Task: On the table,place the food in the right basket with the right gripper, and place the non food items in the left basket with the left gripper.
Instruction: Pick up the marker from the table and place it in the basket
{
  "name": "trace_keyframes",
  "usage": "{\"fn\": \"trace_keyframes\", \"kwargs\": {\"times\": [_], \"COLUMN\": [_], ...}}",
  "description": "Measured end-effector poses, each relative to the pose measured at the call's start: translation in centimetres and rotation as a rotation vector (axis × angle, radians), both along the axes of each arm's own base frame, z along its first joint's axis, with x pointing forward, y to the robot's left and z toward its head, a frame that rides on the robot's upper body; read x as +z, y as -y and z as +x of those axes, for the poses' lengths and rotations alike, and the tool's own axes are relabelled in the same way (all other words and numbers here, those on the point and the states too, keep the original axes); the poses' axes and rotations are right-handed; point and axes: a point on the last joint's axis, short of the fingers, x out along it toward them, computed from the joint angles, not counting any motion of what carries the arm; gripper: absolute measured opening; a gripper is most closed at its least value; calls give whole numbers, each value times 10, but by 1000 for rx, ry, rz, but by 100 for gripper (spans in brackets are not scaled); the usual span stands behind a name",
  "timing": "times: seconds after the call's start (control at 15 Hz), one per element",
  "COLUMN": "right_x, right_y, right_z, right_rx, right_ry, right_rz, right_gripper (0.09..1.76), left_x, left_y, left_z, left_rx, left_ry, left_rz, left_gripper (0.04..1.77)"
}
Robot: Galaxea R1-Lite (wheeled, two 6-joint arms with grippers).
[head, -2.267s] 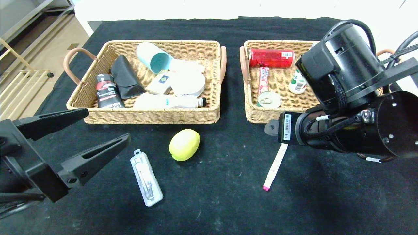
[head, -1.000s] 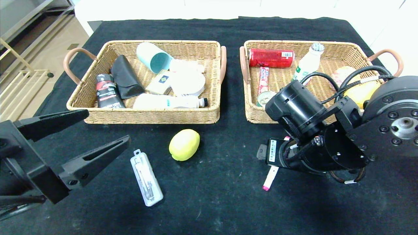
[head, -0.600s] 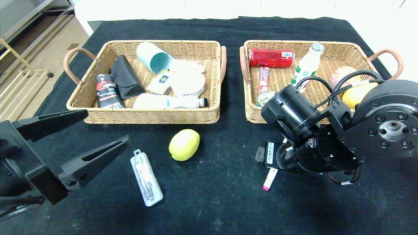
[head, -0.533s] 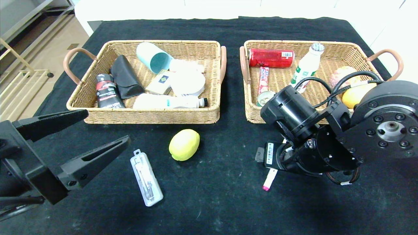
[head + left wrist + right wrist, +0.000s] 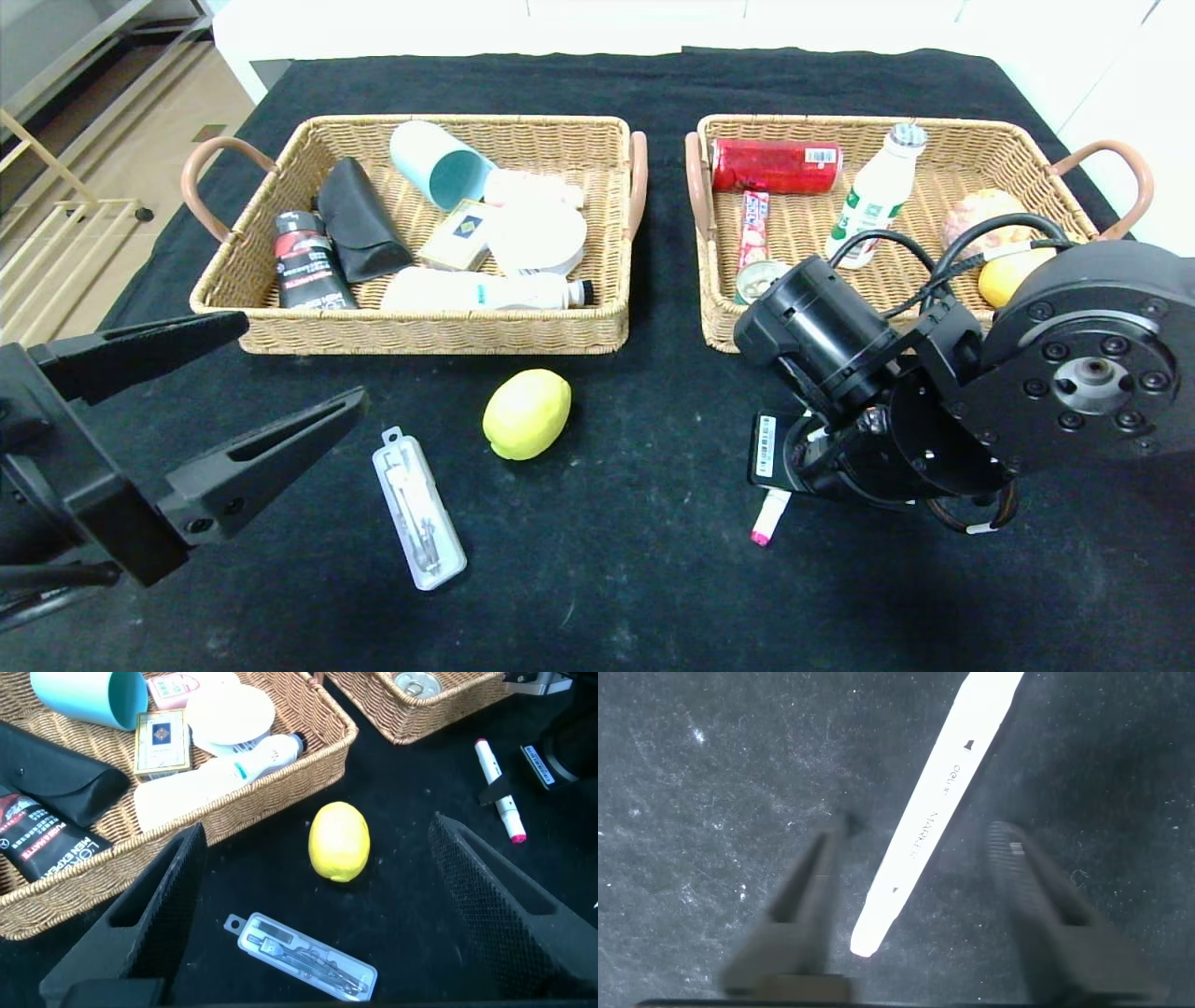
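A black table holds two baskets. The left basket sits at about 11 o'clock and the right basket at about 1 o'clock. In the right basket are a milk bottle, a little tin, a red packet and other snacks. The left basket holds a white brush bottle, a blue cup and a black pouch. A yellow lemon lies on the table in the middle, just in front of the left basket. A clear case lies at about 7 o'clock from the lemon. The right gripper is low over a white marker at about 4 o'clock on the table. One finger is on each side of the marker, with a small gap, so the gripper is partly open and not holding it. Only the marker's pink end shows in the head view. The left gripper waits at about 8 o'clock, wide open and holding nothing.
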Motion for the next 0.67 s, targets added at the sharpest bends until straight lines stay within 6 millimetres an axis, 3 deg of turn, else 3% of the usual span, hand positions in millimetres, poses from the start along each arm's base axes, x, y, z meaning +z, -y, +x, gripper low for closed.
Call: {"fn": "trace_keyframes", "kwargs": {"times": [0.2, 0.27, 0.67], "right_x": [-1, -1, -3], "right_y": [0, 0, -1], "right_z": [0, 0, 0], "right_rx": [1, 1, 2], "right_ry": [-2, -2, -6], "right_rz": [-2, -2, -7], "right_gripper": [74, 31, 26], "left_x": [0, 0, 0], "left_y": [0, 0, -1], "left_z": [0, 0, -2], "left_rx": [0, 0, -2], "left_ry": [1, 1, 10], "left_rz": [0, 0, 6], "left_gripper": [172, 172, 172]}}
